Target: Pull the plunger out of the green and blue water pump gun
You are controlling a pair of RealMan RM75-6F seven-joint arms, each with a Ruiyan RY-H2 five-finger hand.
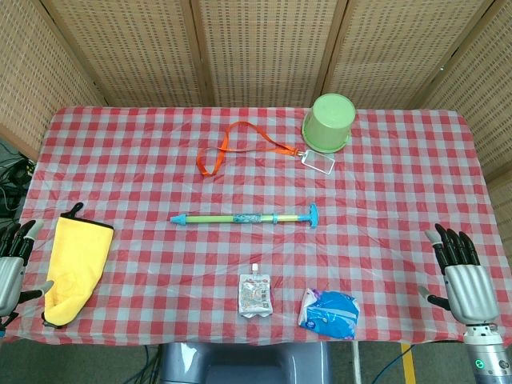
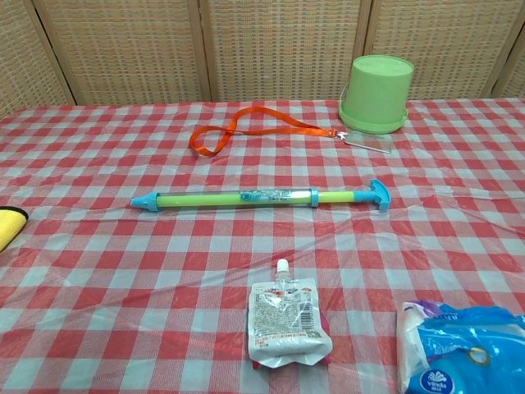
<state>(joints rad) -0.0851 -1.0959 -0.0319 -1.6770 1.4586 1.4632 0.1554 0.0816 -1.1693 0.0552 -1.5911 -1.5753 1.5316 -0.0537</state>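
While water pump gun [image 1: 244, 217] lies untouched, left robot hand [image 1: 11, 268] spread, empty; right robot hand [image 1: 462, 276] likewise.

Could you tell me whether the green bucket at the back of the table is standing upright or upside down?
Upside down: the green bucket rests on its wider rim, with its narrower closed base facing up.

Woven wicker screen panels [image 1: 264, 48] behind table; red-white checked tablecloth [image 1: 120, 160].
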